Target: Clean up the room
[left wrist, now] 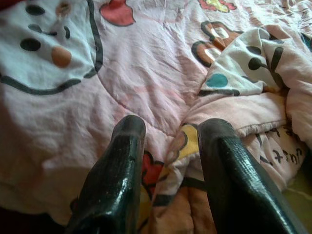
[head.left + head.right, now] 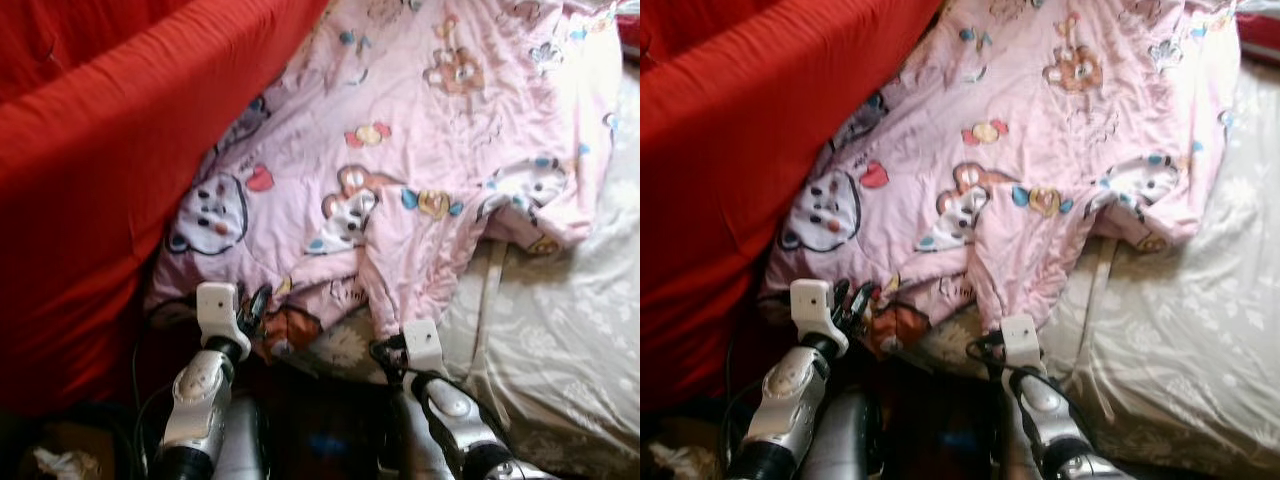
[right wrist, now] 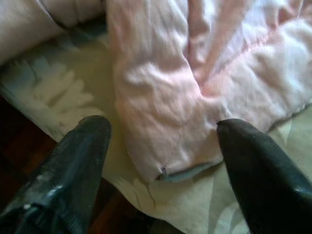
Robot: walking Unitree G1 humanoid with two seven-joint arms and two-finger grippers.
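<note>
A pink quilt [image 2: 420, 130] printed with cartoon bears and a white face lies rumpled across the bed, its near edge hanging toward me. My left gripper [image 2: 258, 305] is at that near edge, left of centre. In the left wrist view its black fingers [image 1: 124, 161] stand a little apart, with a fold of the quilt [image 1: 168, 161] bunched between them. My right gripper [image 2: 385, 350] is at a drooping corner of the quilt. In the right wrist view it [image 3: 163, 131] is wide open, and that pink corner [image 3: 161, 102] lies between the fingers on the sheet.
A red cover [image 2: 90, 170] rises along the left side and overlaps the quilt. A pale floral bed sheet [image 2: 570, 330] is exposed on the right. Dark floor [image 2: 320, 430] lies below the bed edge, with crumpled paper [image 2: 55, 462] at the lower left.
</note>
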